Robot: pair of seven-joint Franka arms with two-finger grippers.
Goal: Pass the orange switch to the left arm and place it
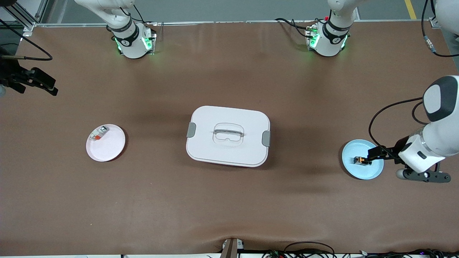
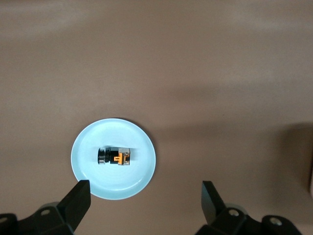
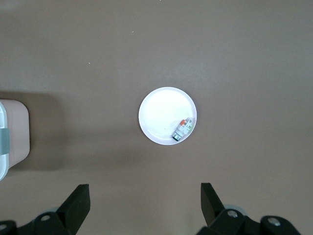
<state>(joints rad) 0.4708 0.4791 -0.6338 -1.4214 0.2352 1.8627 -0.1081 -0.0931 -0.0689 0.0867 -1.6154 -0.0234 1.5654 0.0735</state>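
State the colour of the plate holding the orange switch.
Light blue plate; the orange switch lies on it. Shows best in the left wrist view.

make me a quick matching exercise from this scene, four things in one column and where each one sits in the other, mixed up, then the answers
Things:
1. orange switch
2. box
3. white part with a red-orange end
4. right gripper

Places:
A. middle of the table, between the two plates
B. on the pink plate
C. on the light-blue plate
D. open, up at the right arm's end of the table

Pairs: 1-C, 2-A, 3-B, 4-D
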